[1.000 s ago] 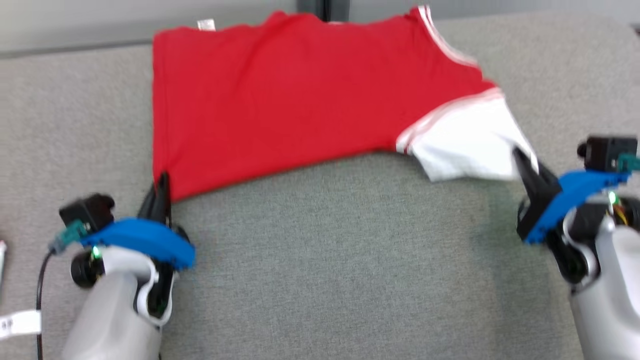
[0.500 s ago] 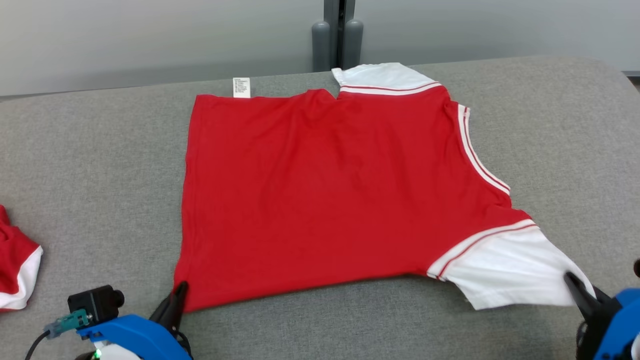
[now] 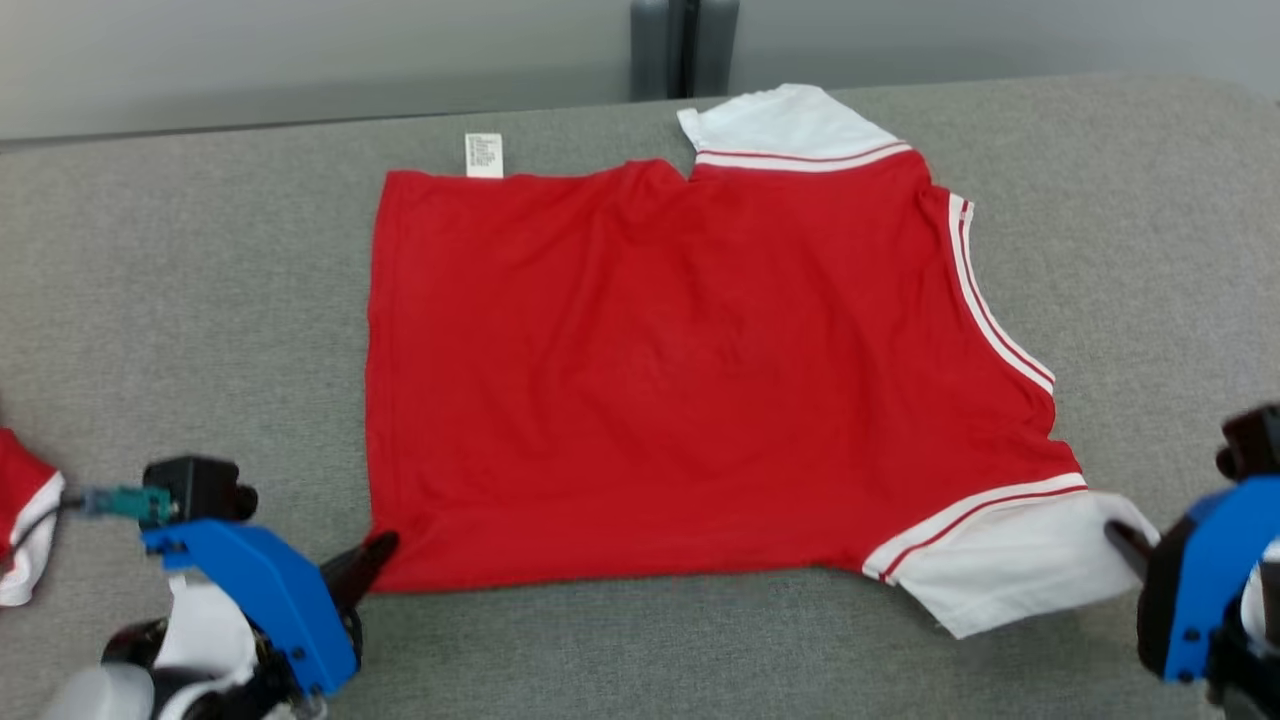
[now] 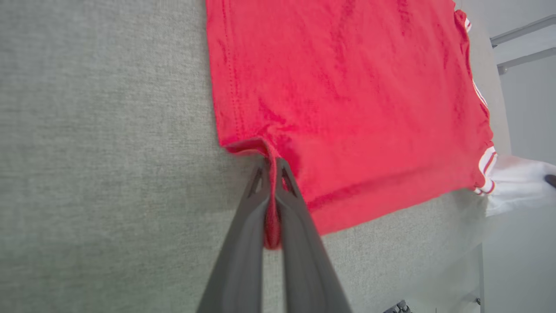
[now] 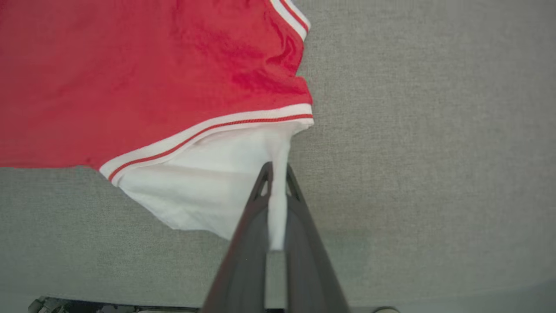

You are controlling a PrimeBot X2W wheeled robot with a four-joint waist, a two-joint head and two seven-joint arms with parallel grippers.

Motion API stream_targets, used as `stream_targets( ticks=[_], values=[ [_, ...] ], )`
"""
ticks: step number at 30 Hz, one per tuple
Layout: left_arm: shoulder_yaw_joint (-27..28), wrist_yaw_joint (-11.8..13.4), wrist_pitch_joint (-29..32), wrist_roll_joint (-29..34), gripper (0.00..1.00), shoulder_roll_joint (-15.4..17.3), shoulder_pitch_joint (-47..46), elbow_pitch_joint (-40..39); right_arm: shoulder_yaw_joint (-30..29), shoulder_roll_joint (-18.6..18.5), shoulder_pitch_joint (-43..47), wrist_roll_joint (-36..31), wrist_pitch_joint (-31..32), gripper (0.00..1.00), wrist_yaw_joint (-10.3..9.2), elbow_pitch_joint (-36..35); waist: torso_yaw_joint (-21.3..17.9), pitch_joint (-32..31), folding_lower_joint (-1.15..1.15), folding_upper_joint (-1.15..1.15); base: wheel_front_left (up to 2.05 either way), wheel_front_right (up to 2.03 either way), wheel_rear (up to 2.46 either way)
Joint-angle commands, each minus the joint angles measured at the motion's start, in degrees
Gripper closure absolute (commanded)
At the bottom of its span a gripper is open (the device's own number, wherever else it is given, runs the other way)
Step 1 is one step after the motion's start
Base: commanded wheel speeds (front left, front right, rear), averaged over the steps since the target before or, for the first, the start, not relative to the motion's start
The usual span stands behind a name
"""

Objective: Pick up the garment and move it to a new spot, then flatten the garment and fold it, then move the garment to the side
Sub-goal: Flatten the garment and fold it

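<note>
One red-and-white garment (image 3: 680, 380), seemingly flat, gripped by left end effector (image 4: 273, 164), right end effector (image 5: 275, 168)

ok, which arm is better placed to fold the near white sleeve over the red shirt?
Right, probably: the right gripper is shut on the white fabric sleeve of the red T-shirt; the left gripper pinches its opposite hem corner.

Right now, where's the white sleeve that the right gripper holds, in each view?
Head view: sleeve lower right, pinched by the right gripper.
Left wrist view: sleeve at the far right edge.
Right wrist view: sleeve centre, above the fingers.
Shared landmark: the striped seam beside it.
</note>
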Motion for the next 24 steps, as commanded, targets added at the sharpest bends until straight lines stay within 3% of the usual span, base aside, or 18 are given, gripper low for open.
stream_targets(
  ticks=[1,10,17,24],
  values=[
    [-0.1,0.6,1.8,-0.7,1.00,0.6,-1.9,0.0,0.6,-1.0,-2.4,-0.1,1.5,1.00,-0.01,0.4,-0.2,0.4,0.00,0.00,0.00,0.00,0.00],
    [1.7,6.9,15.8,-6.6,1.00,3.5,-11.5,-2.6,4.9,-4.8,-18.4,1.9,10.4,1.00,-0.01,5.0,-2.2,4.7,0.00,0.00,0.00,0.00,0.00],
    [4.8,12.5,19.8,-10.5,1.00,2.6,-16.0,-3.8,6.3,-5.4,-28.2,4.2,12.0,1.00,-0.01,9.4,-3.0,7.6,0.00,0.00,0.00,0.00,0.00],
    [6.6,15.1,19.5,-10.9,1.00,1.9,-19.4,-2.7,9.4,-6.9,-35.8,5.5,9.7,1.00,-0.01,14.4,-3.1,9.7,0.00,0.00,0.00,0.00,0.00]
  ],
)
